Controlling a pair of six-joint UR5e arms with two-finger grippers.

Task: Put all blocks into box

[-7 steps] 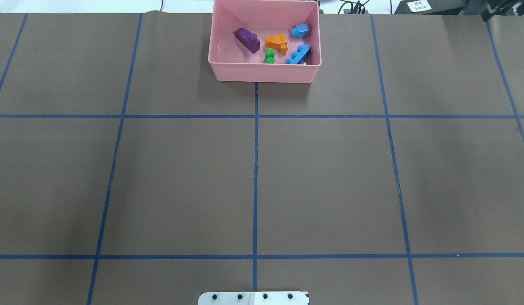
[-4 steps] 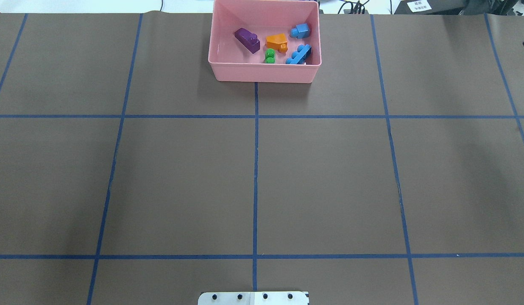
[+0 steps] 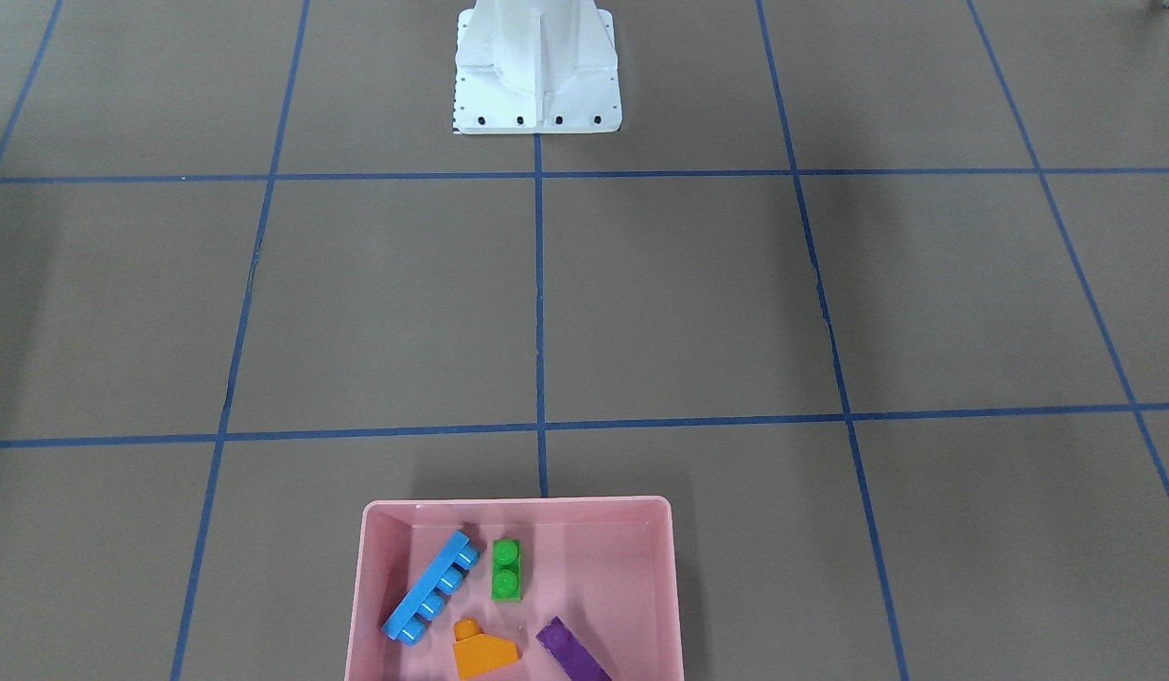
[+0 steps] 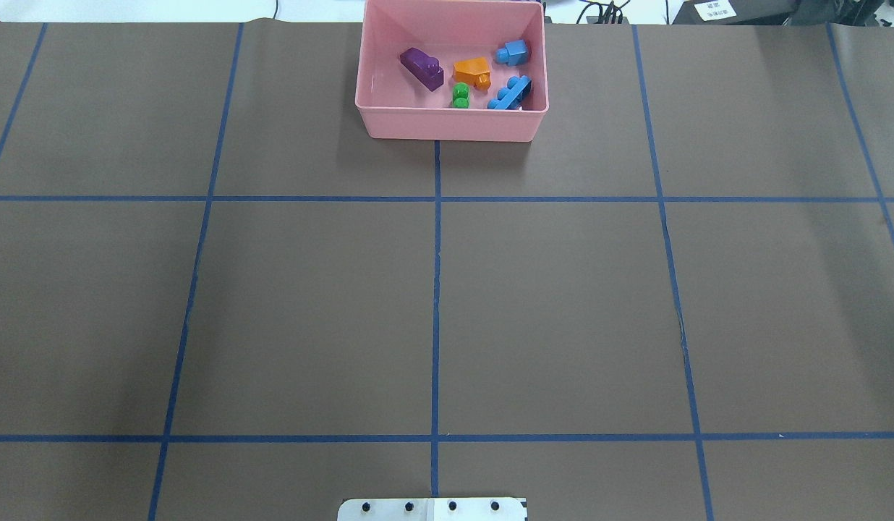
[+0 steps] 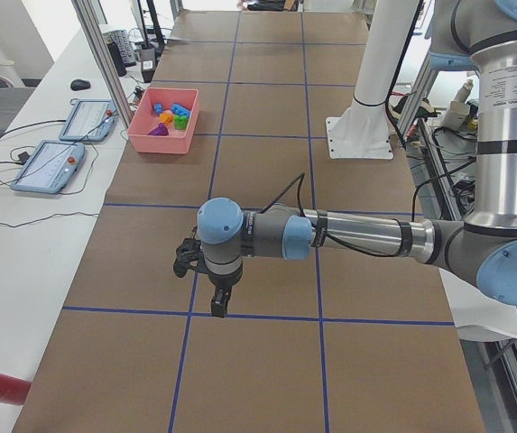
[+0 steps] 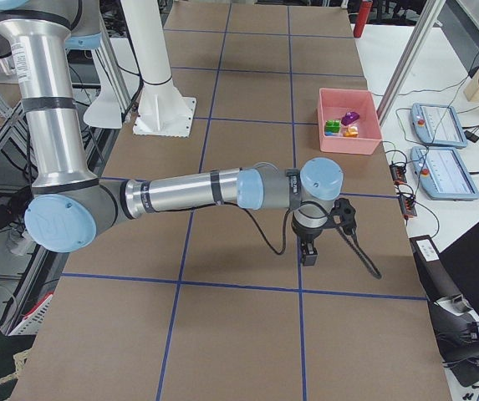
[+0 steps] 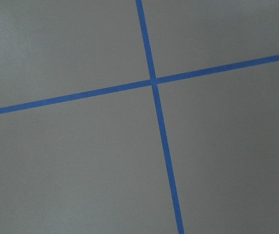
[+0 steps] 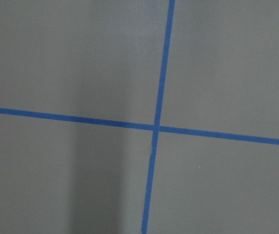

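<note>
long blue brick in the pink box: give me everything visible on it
The long blue brick looks like glossy plastic, narrow, with one row of four studs. It lies diagonally on the floor of the pink box, in the part on the robot's right. It seems tipped on its side, with the studs pointing sideways toward the green brick, and a small gap separates the two. Whether it leans on the box wall cannot be told. Nothing grips it.

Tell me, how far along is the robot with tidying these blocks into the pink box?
It looks finished. Done: the purple block, orange block, green block, long blue block and small blue block all lie inside the box. In hand: nothing visible; the left hand and right hand hang over taped table far from the box. Left: no block shows on the table.
</note>
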